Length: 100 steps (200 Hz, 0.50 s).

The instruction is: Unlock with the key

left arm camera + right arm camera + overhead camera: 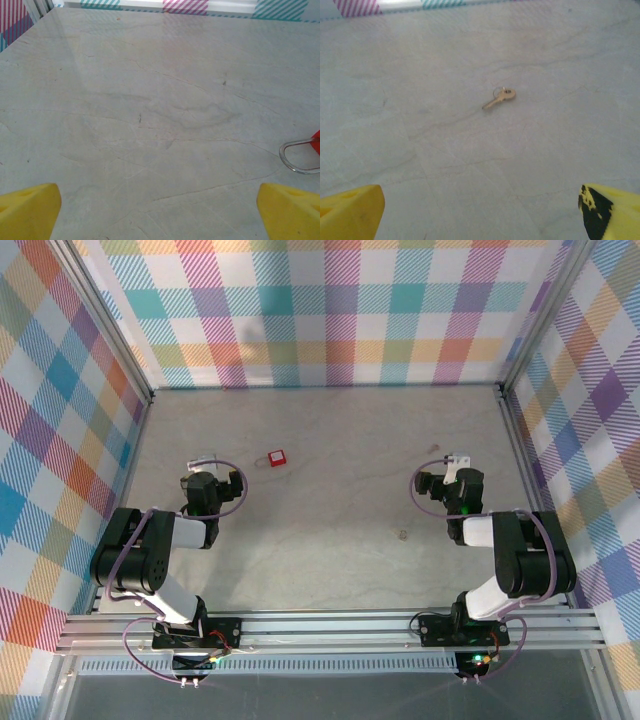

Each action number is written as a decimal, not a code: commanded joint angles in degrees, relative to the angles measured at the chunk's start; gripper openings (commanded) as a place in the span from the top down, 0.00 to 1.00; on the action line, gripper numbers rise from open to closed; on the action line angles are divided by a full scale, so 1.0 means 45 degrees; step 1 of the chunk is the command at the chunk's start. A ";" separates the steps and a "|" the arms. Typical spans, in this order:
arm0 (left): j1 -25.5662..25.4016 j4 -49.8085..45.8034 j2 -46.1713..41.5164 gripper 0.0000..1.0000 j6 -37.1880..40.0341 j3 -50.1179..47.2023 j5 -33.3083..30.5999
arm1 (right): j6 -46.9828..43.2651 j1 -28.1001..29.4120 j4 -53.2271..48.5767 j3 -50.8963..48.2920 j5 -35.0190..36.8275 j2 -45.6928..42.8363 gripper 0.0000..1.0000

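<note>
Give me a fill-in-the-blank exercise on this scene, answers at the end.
1. The left gripper and right gripper both stand ____.
2. The padlock has a ____ body.
3. The key lies on the table ahead of the ____ gripper.
Missing words: open; red; right.

A small red padlock (pixel 277 457) lies flat on the table (pixel 330 540), left of centre and toward the far half. Its silver shackle (pixel 299 157) points to the left in the top view; whether it is latched cannot be told. The key (pixel 500 98) is brass-coloured and lies flat on the table, well apart from the padlock. In the right wrist view its blade angles down-left, with a thin ring (pixel 497 91) at its head.
</note>
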 commanded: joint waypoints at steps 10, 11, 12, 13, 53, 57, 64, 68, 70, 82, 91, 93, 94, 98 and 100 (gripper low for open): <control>-0.1159 -0.4442 -0.2742 0.00 0.0389 0.1363 -0.1115 | 0.0133 0.0348 -0.5526 0.2491 -0.0032 -0.2309 0.01; -0.1185 -0.4667 -0.2826 0.00 0.0350 0.1441 -0.1133 | 0.0159 0.0371 -0.5693 0.2569 -0.0052 -0.2387 0.01; -0.1217 -0.4848 -0.2946 0.00 0.0282 0.1510 -0.1142 | 0.0182 0.0383 -0.5865 0.2648 -0.0071 -0.2454 0.01; -0.1243 -0.4997 -0.3045 0.00 0.0219 0.1573 -0.1147 | 0.0203 0.0408 -0.6029 0.2716 -0.0100 -0.2528 0.01; -0.2533 -1.0782 -0.5964 0.00 -0.3051 0.4464 0.0488 | 0.1706 0.1226 -1.2909 0.6109 -0.1064 -0.4499 0.01; -0.2613 -1.1294 -0.6115 0.00 -0.3381 0.4771 0.0869 | 0.1882 0.1242 -1.3484 0.6404 -0.0983 -0.4580 0.01; -0.2734 -1.2058 -0.6341 0.00 -0.3884 0.5256 0.1610 | 0.2137 0.1269 -1.4413 0.6892 -0.0706 -0.4730 0.01; -0.2847 -1.2408 -0.6467 0.00 -0.4148 0.5487 0.1909 | 0.2321 0.1265 -1.4892 0.7116 -0.0417 -0.4798 0.01; -0.2919 -1.2543 -0.6533 0.00 -0.4265 0.5554 0.2016 | 0.2409 0.1257 -1.5111 0.7192 -0.0265 -0.4820 0.01; -0.3309 -1.3189 -0.6849 0.00 -0.4798 0.5949 0.2738 | 0.2691 0.1194 -1.6041 0.7788 0.0357 -0.4758 0.01; -0.3607 -1.3707 -0.7020 0.00 -0.5080 0.6196 0.2953 | 0.2792 0.1076 -1.6684 0.8292 0.0497 -0.4458 0.01; -0.3670 -1.3825 -0.7042 0.00 -0.5158 0.6234 0.2956 | 0.2824 0.1053 -1.6799 0.8380 0.0530 -0.4354 0.01; -0.3700 -1.3880 -0.7066 0.00 -0.5197 0.6250 0.2953 | 0.2843 0.1036 -1.6858 0.8434 0.0561 -0.4307 0.01; -0.3803 -1.4070 -0.7114 0.00 -0.5362 0.6315 0.2980 | 0.2893 0.0963 -1.7020 0.8650 0.0615 -0.4087 0.01; -0.3836 -1.4096 -0.7124 0.00 -0.5433 0.6322 0.3021 | 0.2918 0.0923 -1.7083 0.8733 0.0638 -0.3968 0.01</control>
